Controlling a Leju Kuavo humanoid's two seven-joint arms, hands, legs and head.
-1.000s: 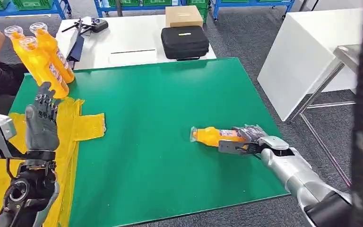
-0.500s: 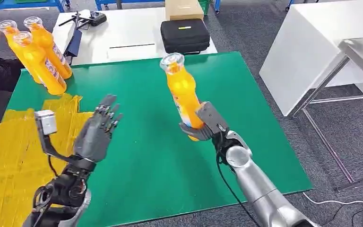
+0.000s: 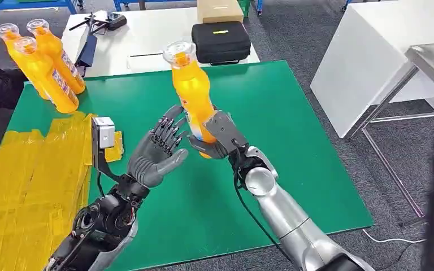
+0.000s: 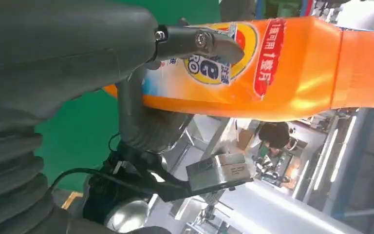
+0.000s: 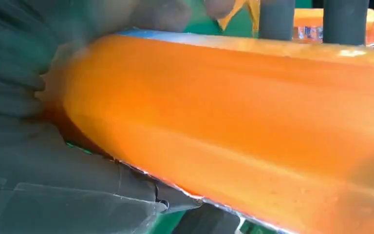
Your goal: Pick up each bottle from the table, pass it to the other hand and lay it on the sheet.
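Mid-handover — right hand (image 3: 217,138) grips orange bottle (image 3: 191,93) upright; left hand (image 3: 157,152) spread beside it, holding nothing. Yellow sheet (image 3: 28,180) bare — laying remains.

Right robot hand (image 3: 215,137), arm raised from below, grips an upright bottle (image 3: 192,93) at its base; left robot hand (image 3: 157,151), fingers spread, palm facing it, just beside.
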